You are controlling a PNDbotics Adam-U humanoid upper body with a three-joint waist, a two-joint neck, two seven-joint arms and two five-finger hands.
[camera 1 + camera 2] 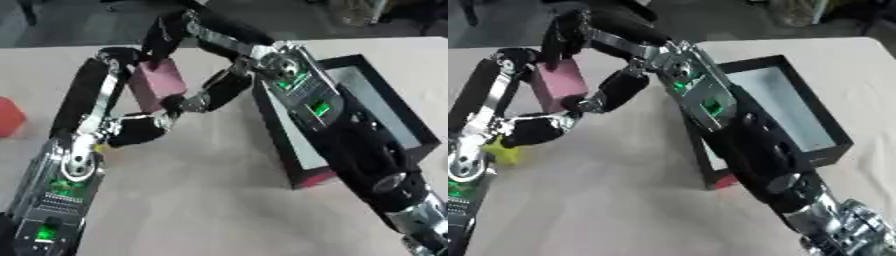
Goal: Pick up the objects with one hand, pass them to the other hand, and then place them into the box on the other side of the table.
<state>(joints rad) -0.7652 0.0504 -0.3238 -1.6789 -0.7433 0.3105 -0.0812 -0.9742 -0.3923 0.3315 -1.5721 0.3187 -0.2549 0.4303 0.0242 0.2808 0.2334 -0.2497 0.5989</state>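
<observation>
At the far left edge of the table [210, 200], a red object [9, 116] sits alone, cut off by the frame so that only its angular corner shows. Just right of it the left hand [101, 107] rises from the lower left, its fingers curled around the left and lower edges of a pink block [157, 84]. The block is held up off the tabletop, tilted, between the two hands near the middle of the scene. Under the left wrist a small yellow object [502, 154] lies on the table; its shape is hard to make out. The right hand [197, 55] reaches in from the lower right, across the box, and its fingers close on the block's top and right side, so both hands grip the same block at once. To the right stands the box [833, 145], black-walled with a pale, light-blue floor, resting on the table with one long side toward the hands. The right forearm crosses over its near corner and hides part of the inside; the part of the floor that shows holds nothing. A bit of red or pink shows at the box's lower outer corner, next to the arm.
</observation>
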